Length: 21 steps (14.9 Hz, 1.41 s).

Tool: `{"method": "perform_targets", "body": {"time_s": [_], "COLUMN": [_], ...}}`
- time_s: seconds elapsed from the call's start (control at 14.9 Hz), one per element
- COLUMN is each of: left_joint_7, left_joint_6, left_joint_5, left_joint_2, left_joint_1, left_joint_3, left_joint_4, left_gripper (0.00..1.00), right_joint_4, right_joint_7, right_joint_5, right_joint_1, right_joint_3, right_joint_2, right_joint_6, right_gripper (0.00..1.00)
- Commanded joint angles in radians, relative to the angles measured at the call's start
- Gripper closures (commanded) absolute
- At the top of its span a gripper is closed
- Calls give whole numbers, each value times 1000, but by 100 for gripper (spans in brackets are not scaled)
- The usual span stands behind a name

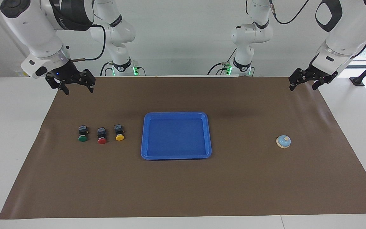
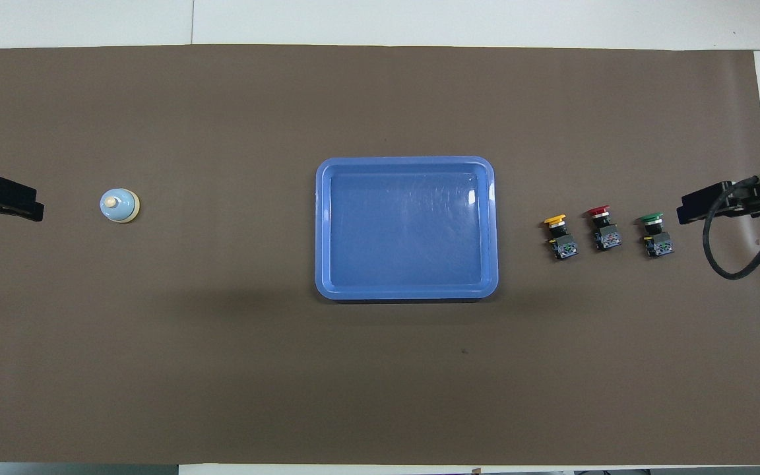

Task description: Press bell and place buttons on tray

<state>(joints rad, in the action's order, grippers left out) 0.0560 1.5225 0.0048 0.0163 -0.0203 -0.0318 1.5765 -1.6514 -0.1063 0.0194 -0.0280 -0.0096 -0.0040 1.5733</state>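
The blue tray [image 1: 176, 136] [image 2: 406, 227] lies empty in the middle of the brown mat. Three buttons lie in a row toward the right arm's end, caps pointing away from the robots: green [image 1: 82, 133] [image 2: 654, 234] outermost, red [image 1: 102, 135] [image 2: 603, 227] in the middle, and yellow [image 1: 119, 132] [image 2: 559, 236] closest to the tray. The light blue bell [image 1: 283, 141] [image 2: 119, 206] stands alone toward the left arm's end. My right gripper [image 1: 78, 89] hangs open and empty over the mat's edge at its own end. My left gripper [image 1: 303, 87] hangs open and empty over the mat's edge at its end.
The brown mat [image 1: 183, 190] covers most of the white table [image 1: 11, 143]. Both arm bases [image 1: 241, 63] stand at the robots' edge. A black cable [image 2: 733, 264] loops below the right gripper in the overhead view.
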Motion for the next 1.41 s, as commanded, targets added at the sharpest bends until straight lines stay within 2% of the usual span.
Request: {"method": "perform_targets", "body": {"time_s": [0.0,0.67,0.74,0.8,0.87,0.94,1.21,1.34], "left_joint_7": [-8,-2,-5,-5,-5,-7,-41,-36], "left_joint_6": [-4,19,60,92,122,145,252,333], "left_joint_5": [-11,-5,-5,-5,-5,-5,-3,-3], "left_joint_2": [4,-10,-18,-35,-48,-53,-55,-21], "left_joint_1": [-3,2,-4,-7,-7,-10,-29,-50], "left_joint_3": [0,1,1,1,1,1,4,3], "left_joint_4": [-4,34,57,92,130,157,256,293], "left_gripper": [0,0,11,47,94,100,100,100], "right_joint_4": [-1,-1,-2,-1,-1,-1,-2,-1], "right_joint_7": [17,17,17,17,17,17,17,17], "right_joint_5": [1,1,1,1,1,1,1,1], "right_joint_1": [-3,-3,-3,-3,-3,-3,-3,-3], "right_joint_3": [5,5,5,5,5,5,5,5], "right_joint_2": [-1,-1,-1,-1,-1,-1,-1,-1], "right_joint_6": [-9,-9,-9,-9,-9,-9,-9,-9], "right_gripper": [0,0,0,0,0,0,0,0]}}
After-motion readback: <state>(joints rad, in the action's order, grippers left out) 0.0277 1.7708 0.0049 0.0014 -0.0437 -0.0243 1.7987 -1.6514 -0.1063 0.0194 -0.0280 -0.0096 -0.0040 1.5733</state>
